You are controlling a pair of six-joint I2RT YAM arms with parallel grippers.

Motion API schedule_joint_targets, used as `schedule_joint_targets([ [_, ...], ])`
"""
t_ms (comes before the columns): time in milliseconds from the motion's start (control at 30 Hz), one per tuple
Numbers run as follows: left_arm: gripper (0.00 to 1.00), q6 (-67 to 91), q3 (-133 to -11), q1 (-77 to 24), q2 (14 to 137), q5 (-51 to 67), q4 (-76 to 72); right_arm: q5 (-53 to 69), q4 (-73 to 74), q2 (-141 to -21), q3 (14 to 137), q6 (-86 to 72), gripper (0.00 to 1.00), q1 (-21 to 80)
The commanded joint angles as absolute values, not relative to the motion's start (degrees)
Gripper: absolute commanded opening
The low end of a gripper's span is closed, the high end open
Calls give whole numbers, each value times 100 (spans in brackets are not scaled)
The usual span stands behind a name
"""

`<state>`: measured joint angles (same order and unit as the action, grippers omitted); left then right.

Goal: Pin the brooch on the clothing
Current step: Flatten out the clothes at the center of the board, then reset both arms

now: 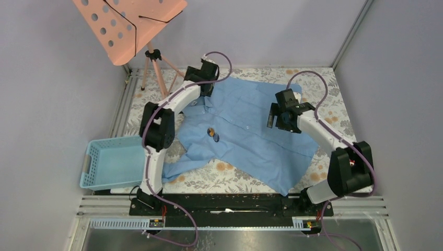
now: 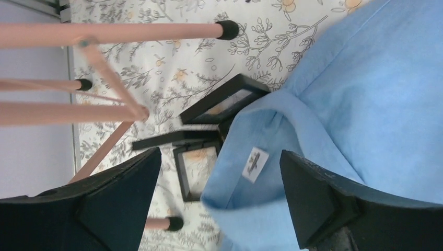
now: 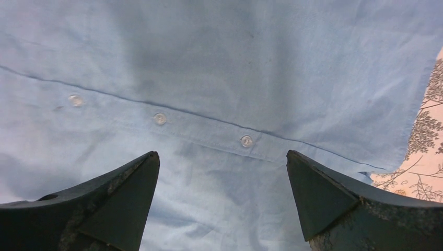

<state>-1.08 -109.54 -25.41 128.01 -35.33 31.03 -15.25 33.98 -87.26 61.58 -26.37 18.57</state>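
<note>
Blue woven shirt point(image 1: 251, 130): thin, likely limp, light; pinch fabric beside brooch point(image 1: 212, 133). Spread, empty: left gripper point(image 2: 220, 153), right gripper point(image 3: 222, 153).

Print on the shirt point(image 2: 365, 104) collar label point(image 2: 255, 163) is unreadable.

Bright, even, diffuse light; faint soft shadows; mostly sharp.

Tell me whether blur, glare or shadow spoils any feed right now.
Top external: even light, no glare, brooch small but distinct on the shirt. Left wrist: collar label softened by motion blur, floral tablecloth bright, not washed out. Right wrist: a soft shadow falls across the shirt above the buttons, which are crisp.
</note>
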Motion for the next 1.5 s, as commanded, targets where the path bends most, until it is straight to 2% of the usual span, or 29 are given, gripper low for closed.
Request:
schedule_joint_targets([
  [0, 95, 371, -10408, -2703, 11269, -3184, 2701, -1350, 3465, -7955, 6070, -2383, 99, 1839],
  [200, 97, 1458, -8941, -3061, 9903, -3139, 3044, -1211, 3464, -7206, 5712, -2407, 99, 1837],
  [433, 96, 3185, -6340, -3533, 8023, -2435, 3124, -1404, 3701, -6495, 5522, -2323, 99, 1837],
  [733, 96, 4783, -4185, -4504, 6904, -2106, 3193, -1553, 3826, -5828, 5218, -2366, 99, 1828],
  [900, 97, 5210, -3403, -4568, 6642, -2007, 2861, -1483, 3829, -5547, 5028, -2459, 99, 1828],
  [1233, 96, 5906, -2699, -5148, 6627, -2230, 2699, -1531, 3911, -5110, 4777, -2502, 99, 1828],
  [1467, 97, 6690, -3098, -5991, 7437, -2712, 3335, -1588, 3867, -4937, 4688, -2502, 99, 1828],
])
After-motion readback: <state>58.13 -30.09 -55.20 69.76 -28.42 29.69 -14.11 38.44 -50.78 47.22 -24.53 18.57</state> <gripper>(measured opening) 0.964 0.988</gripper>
